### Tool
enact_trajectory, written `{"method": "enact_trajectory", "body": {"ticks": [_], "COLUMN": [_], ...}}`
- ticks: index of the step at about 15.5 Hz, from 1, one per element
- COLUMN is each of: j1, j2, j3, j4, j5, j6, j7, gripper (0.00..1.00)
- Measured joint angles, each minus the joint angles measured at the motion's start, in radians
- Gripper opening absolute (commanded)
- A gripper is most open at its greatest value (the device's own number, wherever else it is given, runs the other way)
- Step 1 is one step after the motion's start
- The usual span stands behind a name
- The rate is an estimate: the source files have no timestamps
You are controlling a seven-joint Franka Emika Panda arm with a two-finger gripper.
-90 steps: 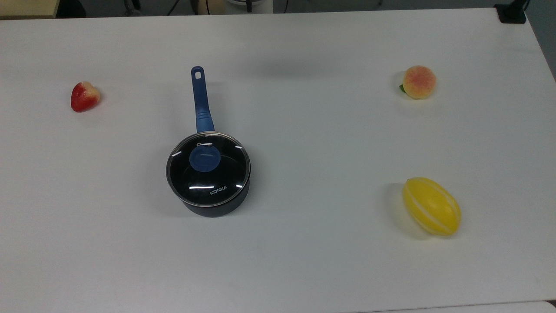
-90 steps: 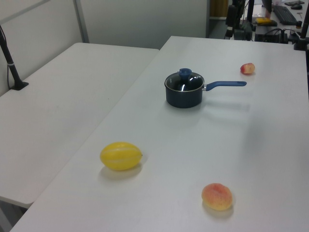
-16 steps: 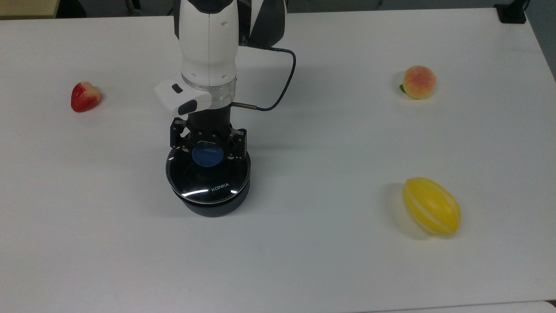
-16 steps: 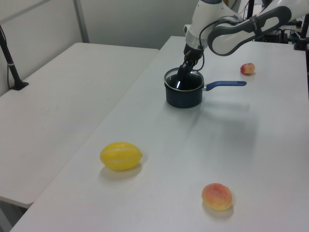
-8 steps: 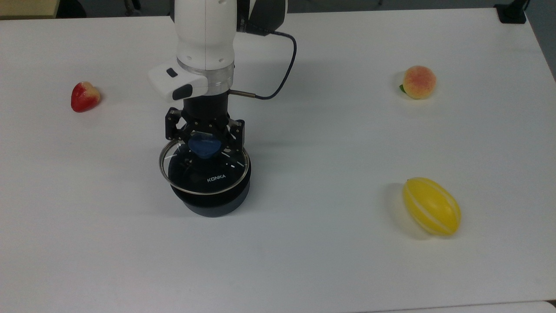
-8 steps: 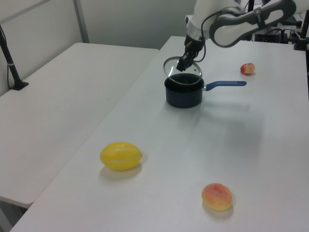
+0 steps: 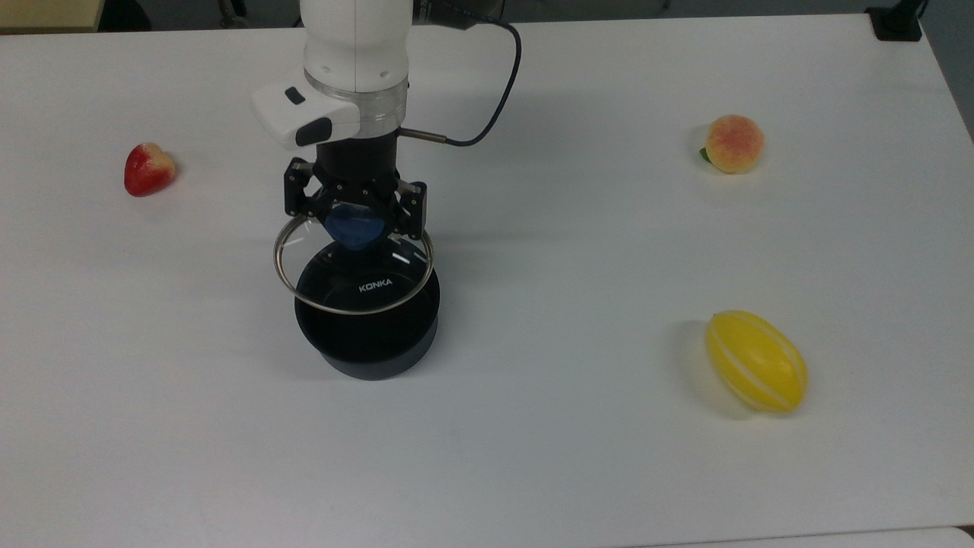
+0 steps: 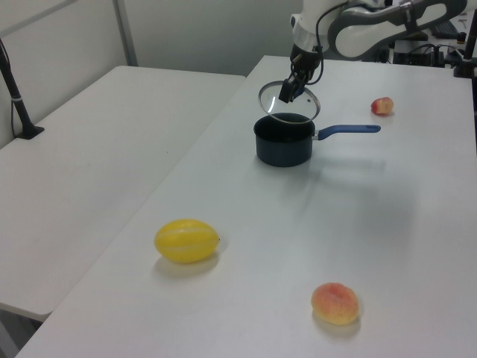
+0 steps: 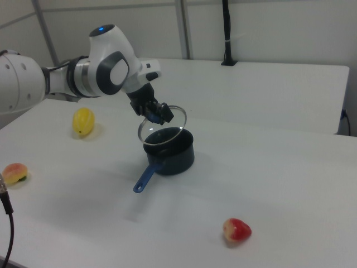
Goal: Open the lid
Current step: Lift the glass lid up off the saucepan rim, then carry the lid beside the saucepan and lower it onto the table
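Note:
My gripper (image 7: 354, 221) (image 8: 288, 88) (image 9: 155, 113) is shut on the blue knob (image 7: 354, 224) of the lid (image 7: 365, 285) (image 8: 295, 107) (image 9: 165, 132). The clear glass lid hangs tilted in the air, a little above the black saucepan (image 7: 368, 339) (image 8: 282, 143) (image 9: 172, 156). Its white "KONKA" lettering faces the top view. The saucepan stands open on the white table (image 7: 578, 251), its blue handle (image 8: 348, 130) (image 9: 145, 176) pointing toward the left view's right.
A strawberry (image 7: 148, 168) (image 8: 381, 106) (image 9: 236, 230) lies at the top view's left. A peach (image 7: 733, 143) (image 8: 335, 303) (image 9: 14, 172) and a yellow melon (image 7: 756, 361) (image 8: 186, 240) (image 9: 82, 120) lie at the top view's right. A second white table (image 8: 97, 149) adjoins.
The gripper has risen with the lid, which a second ago sat on the saucepan; it now hangs higher and more tilted, shifted slightly toward the top view's upper edge.

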Motion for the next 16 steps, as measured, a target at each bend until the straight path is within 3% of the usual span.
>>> {"method": "enact_trajectory", "body": {"ticks": [6, 10, 16], "j1": [-0.009, -0.009, -0.01], "j2": [-0.098, -0.166, -0.21], "j3": [0.061, 0.088, 0.172], "j4": [-0.001, -0.039, -0.156], "j5": [0.005, 0.066, 0.078], "j6": [-0.281, -0.406, -0.428], "j7": [-0.002, -0.07, -0.095], "gripper": [0.06, 0.06, 0.06]}}
